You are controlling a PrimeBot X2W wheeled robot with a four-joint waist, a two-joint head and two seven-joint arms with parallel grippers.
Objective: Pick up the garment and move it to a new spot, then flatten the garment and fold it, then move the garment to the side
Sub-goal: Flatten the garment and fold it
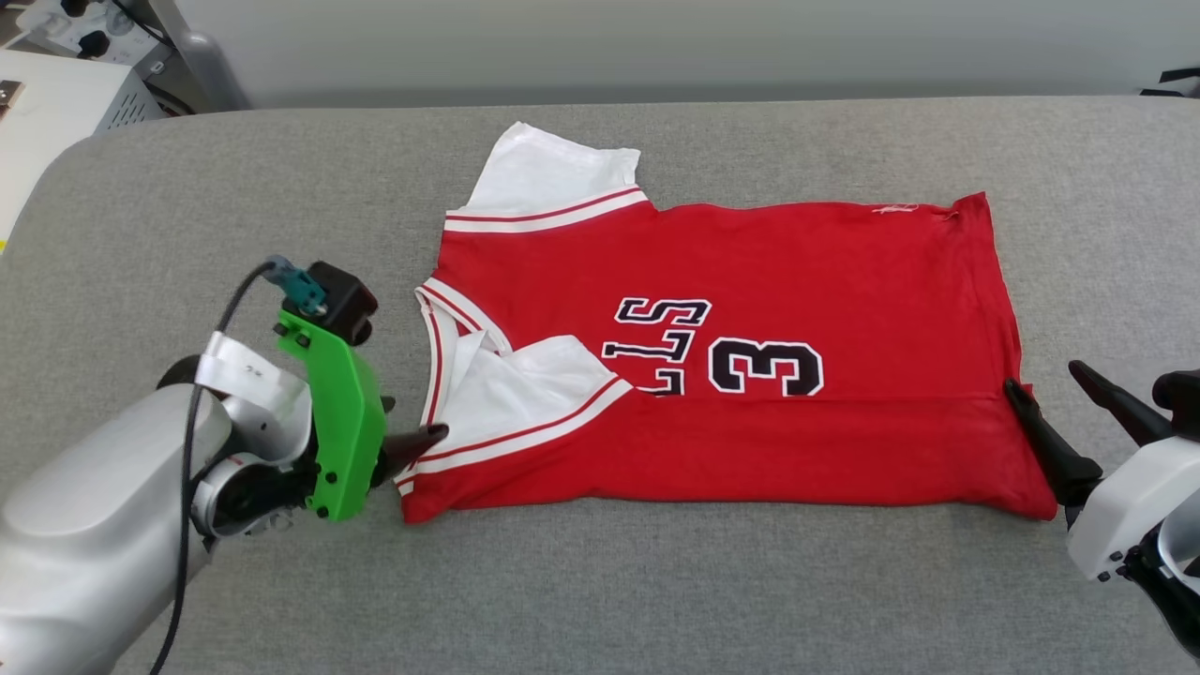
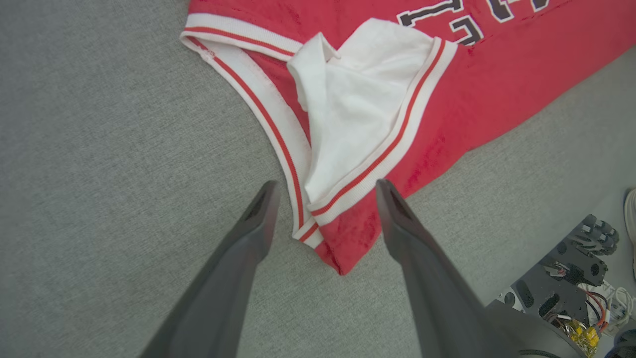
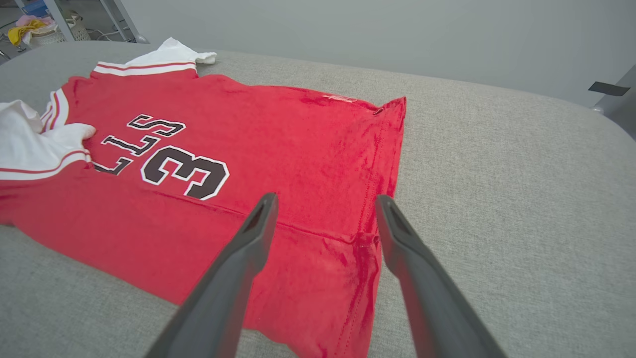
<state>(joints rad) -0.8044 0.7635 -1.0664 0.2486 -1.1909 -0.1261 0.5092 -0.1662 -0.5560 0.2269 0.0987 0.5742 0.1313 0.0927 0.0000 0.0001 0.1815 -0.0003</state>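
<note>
Garment [image 1: 750,309] lies on the grey padded surface [image 1: 656,591], collar end to my left and hem to my right. Its near long edge is folded up to the number. The near white sleeve [image 2: 357,99] is tucked onto the chest; the far sleeve [image 1: 553,173] is spread flat. A white equipment box [image 1: 56,103] sits off the surface, beyond the garment's collar end. In the left wrist view I see the robot base with loose wires [image 2: 571,268] below the surface edge nearest the collar corner.

Left gripper [image 1: 408,427] is just beside the garment's near collar-side corner, fingers spread either side of the striped trim, gripping nothing. I can't tell if they touch. A green bracket [image 1: 342,441] and a black cable [image 1: 202,375] ride that wrist.

Right gripper [image 1: 1043,377] is at the hem's near corner, fingers apart. One tip is over the hem, the other past it over bare surface. It holds nothing.
</note>
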